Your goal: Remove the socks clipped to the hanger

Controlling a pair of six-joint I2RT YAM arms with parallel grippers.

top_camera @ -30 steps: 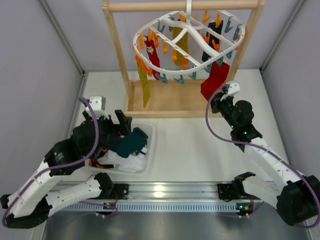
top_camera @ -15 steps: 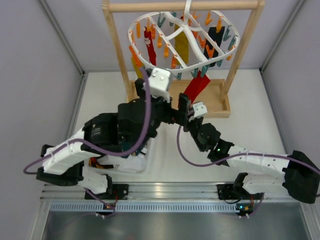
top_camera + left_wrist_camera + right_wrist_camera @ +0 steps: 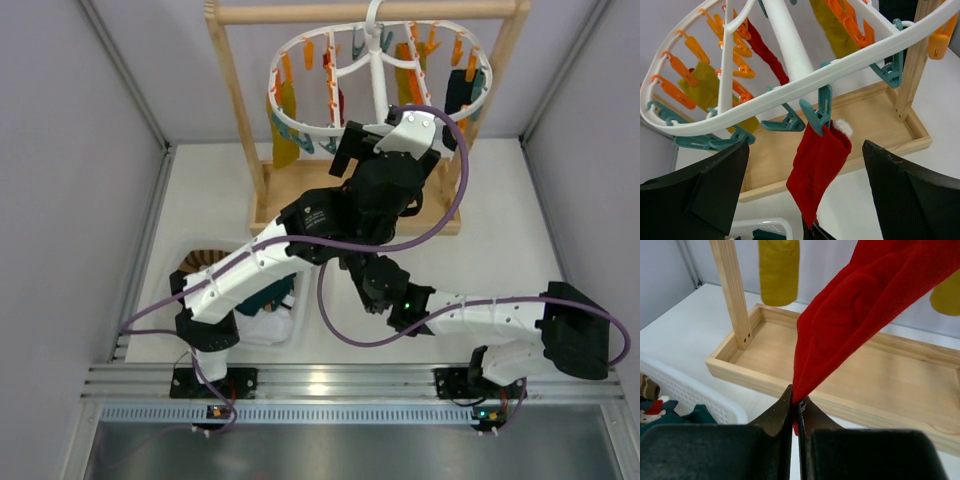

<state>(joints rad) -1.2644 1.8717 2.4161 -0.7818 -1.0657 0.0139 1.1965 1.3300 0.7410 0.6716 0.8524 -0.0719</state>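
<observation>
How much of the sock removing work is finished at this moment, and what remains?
Done: some socks lie in the white basket. In hand: the right tool is shut low on the red sock; a teal clip holds its cuff, the open left tool flanking it. Left: it, a yellow sock, a dark sock and others on the hanger.

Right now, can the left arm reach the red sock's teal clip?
Likely yes: the open left gripper faces the teal clip with only the red sock below it; the right gripper pinches its lower end.
</observation>
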